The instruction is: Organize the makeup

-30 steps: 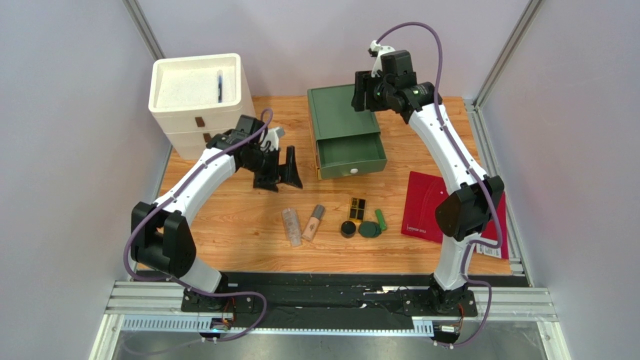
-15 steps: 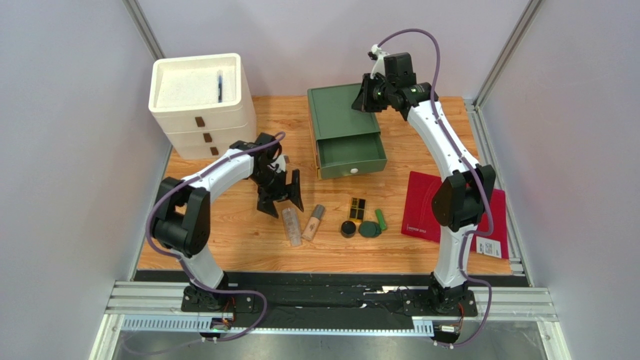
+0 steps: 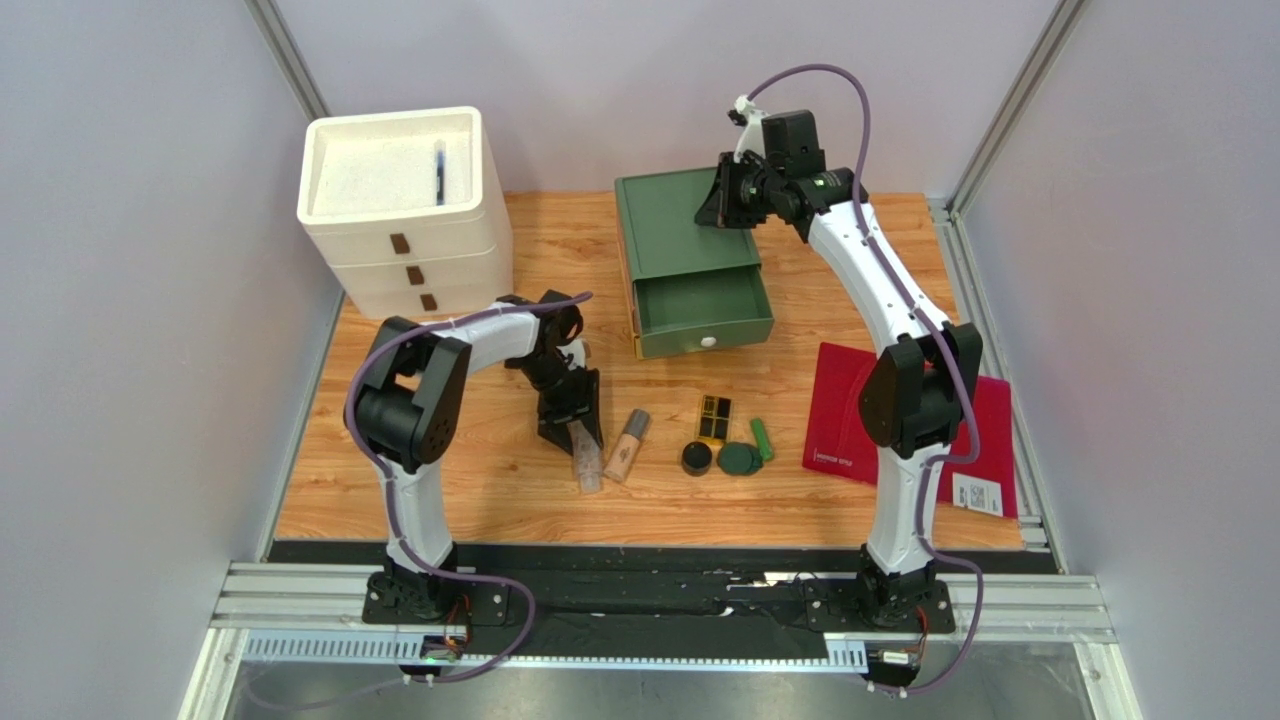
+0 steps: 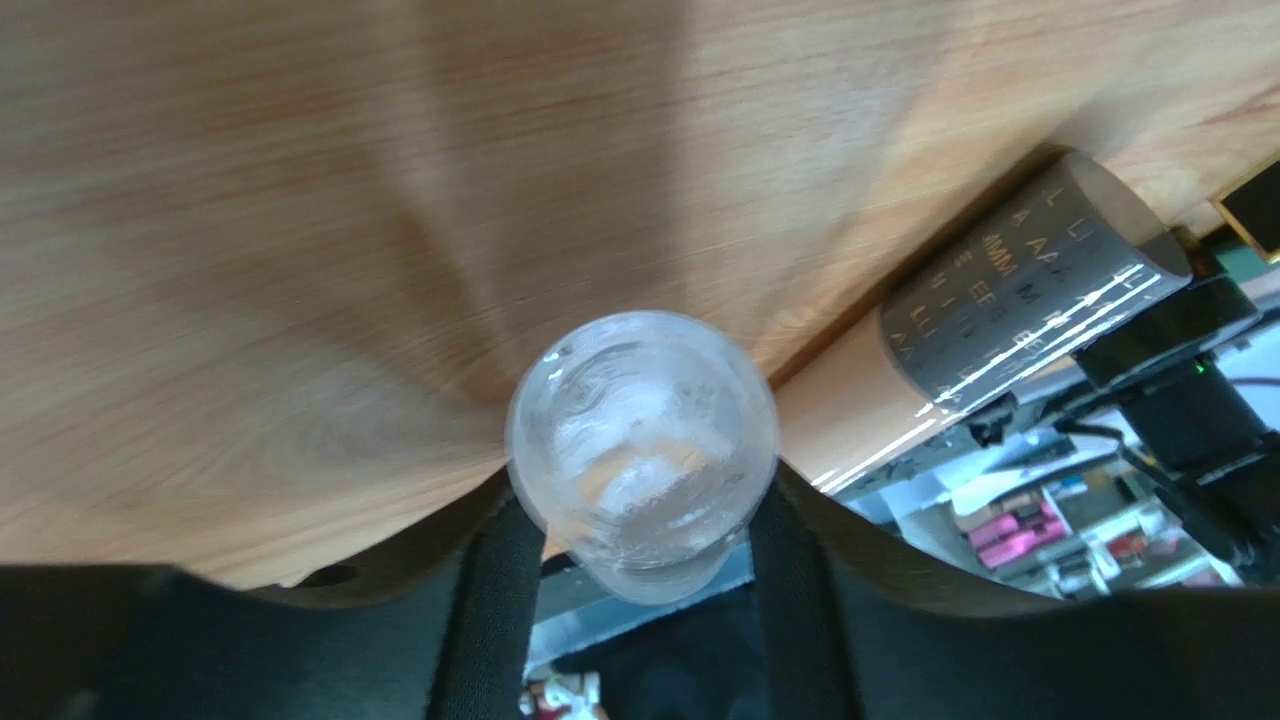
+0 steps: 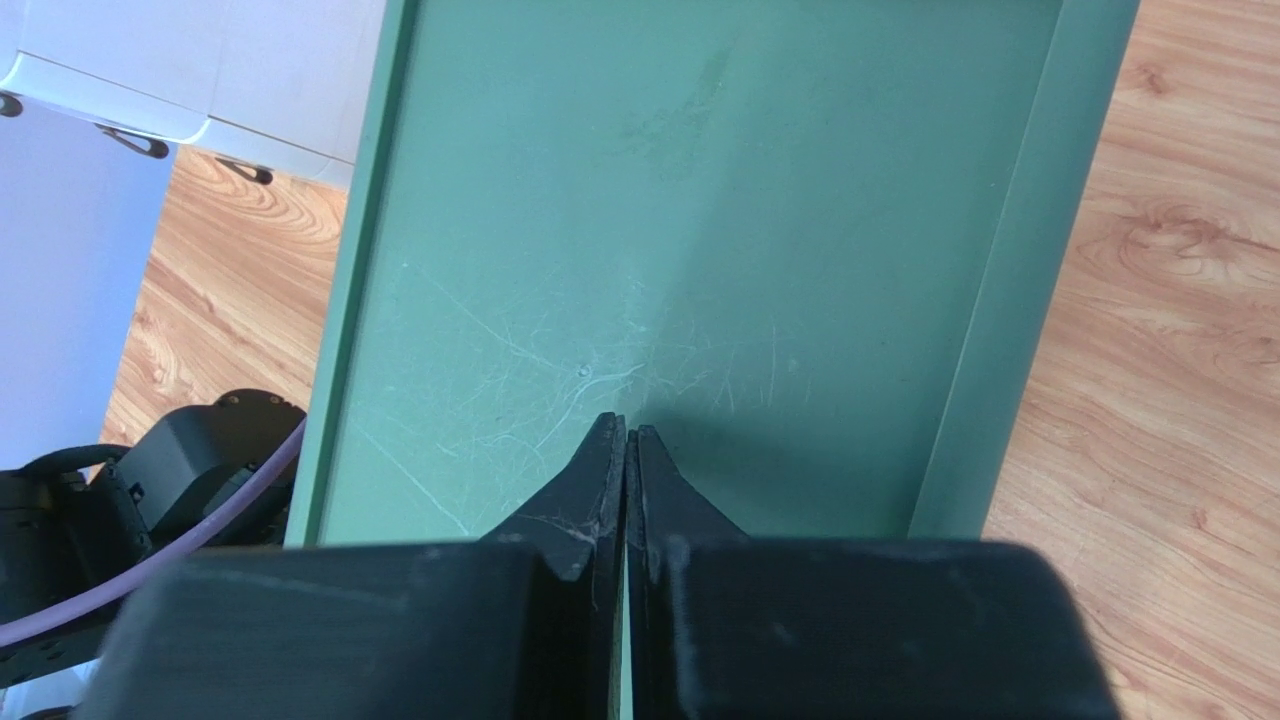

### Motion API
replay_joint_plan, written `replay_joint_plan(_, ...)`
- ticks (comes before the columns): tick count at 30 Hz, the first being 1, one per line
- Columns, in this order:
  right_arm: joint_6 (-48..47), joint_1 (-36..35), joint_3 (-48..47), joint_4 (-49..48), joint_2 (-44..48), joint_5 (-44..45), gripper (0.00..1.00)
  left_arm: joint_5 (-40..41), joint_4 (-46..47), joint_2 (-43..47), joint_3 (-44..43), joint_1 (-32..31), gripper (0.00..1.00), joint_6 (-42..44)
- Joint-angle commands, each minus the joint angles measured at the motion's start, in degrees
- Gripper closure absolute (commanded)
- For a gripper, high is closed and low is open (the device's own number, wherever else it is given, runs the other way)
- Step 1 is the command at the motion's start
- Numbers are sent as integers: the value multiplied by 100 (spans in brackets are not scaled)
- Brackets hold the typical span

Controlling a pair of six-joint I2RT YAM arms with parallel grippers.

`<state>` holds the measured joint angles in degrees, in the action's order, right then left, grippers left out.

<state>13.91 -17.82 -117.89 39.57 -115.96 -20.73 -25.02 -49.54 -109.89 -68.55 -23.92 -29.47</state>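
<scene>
The clear tube (image 3: 586, 459) lies on the wooden table, and my left gripper (image 3: 570, 425) is down on its far end. In the left wrist view the tube's round end (image 4: 643, 450) fills the gap, with both fingers (image 4: 504, 600) pressed against its sides. The beige tube (image 3: 627, 446) with its grey cap (image 4: 1037, 285) lies just to the right. Further right are the black-and-gold case (image 3: 715, 416), round black jar (image 3: 696, 458), dark green compact (image 3: 738, 459) and bright green stick (image 3: 762, 438). My right gripper (image 5: 625, 438) is shut and empty above the green box's top (image 5: 721, 225).
The green box (image 3: 684, 225) stands at the back centre with its drawer (image 3: 702, 311) pulled open toward the makeup. A white three-drawer unit (image 3: 398, 195) stands at the back left. A flat dark red folder (image 3: 857, 413) lies at the right, under my right arm.
My left arm has come down and nearer, from beside the white drawers to the clear tube, and its jaws have closed onto it. My right gripper has shut above the green box.
</scene>
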Motion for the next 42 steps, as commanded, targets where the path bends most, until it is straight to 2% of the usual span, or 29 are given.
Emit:
replay_joint_plan(1,41,25,-59,-160,-32,-141,100,14,147,-410,-184,-156,52,99)
replay_joint_plan(3,41,33,-59,-160,-58,-159,100,32,76,-490,-167,-165,66,109)
replay_joint_plan(4,41,60,-59,-152,-58,-177,100,41,59,-499,-141,-165,88,126)
replay_joint_plan(5,33,60,-59,-152,-76,-186,100,136,41,-464,-123,-165,100,135)
replay_joint_plan(11,50,60,-59,-151,-120,-256,100,567,-415,133,-421,-165,100,354)
replay_joint_plan(18,68,77,-94,-143,-172,-370,100,1762,-1267,889,-1791,-165,100,925)
replay_joint_plan(21,76,78,-138,-108,-234,-458,100,2158,-1365,1179,-2591,-165,100,1215)
replay_joint_plan(24,94,86,-208,-64,-313,-502,100,2404,-1208,1346,-3065,-165,100,1365)
replay_joint_plan(32,156,95,-270,6,-418,-599,100,2651,118,1734,-3506,-323,100,1928)
replay_joint_plan(42,182,95,-253,103,-471,-660,100,2063,919,1224,-4666,-789,100,2218)
